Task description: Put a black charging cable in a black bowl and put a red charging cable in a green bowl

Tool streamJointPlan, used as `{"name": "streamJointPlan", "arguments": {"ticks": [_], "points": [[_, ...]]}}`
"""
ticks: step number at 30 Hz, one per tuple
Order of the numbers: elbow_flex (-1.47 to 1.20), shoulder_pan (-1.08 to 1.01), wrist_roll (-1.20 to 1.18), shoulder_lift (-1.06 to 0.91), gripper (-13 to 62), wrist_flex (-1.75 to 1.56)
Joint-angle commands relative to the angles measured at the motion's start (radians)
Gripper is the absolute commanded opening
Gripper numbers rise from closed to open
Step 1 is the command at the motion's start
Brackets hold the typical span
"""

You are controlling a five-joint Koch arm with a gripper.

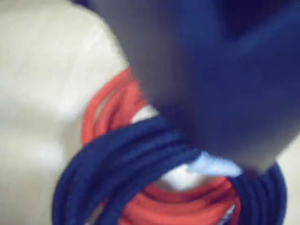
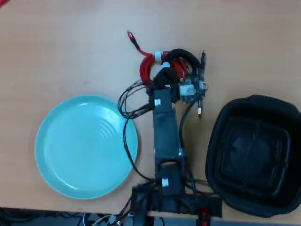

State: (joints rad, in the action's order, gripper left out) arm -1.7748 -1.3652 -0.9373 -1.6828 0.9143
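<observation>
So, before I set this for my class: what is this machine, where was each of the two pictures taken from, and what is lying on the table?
The machine is a small hobby robot arm bolted at the table's near edge, ending in a gripper, a two-fingered claw.

The overhead view looks straight down on the wooden table. The wrist view comes from a camera riding on the arm itself, so it is very close and blurred.

On the table lie two coiled cables, overlapping: the red charging cable and the black charging cable, which partly rests on the red one. The wrist camera makes the black one look dark blue. In the overhead view, the green bowl sits empty on the left, the black bowl empty on the right.

The gripper is over the coils; whether it holds anything cannot be told.
</observation>
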Motion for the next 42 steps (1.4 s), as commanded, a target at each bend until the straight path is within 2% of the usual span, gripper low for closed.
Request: {"name": "streamJointPlan", "arguments": {"ticks": [1,18,29,42], "points": [[0.138,0.011,-0.181,0.046,27.9,-0.043],[0.207,0.051,-0.548,0.195,27.9,-0.072],[0.198,0.040,-0.557,0.287,27.9,-0.092],[0.083,-0.052,-0.555,0.288,28.3,-0.091]]}}
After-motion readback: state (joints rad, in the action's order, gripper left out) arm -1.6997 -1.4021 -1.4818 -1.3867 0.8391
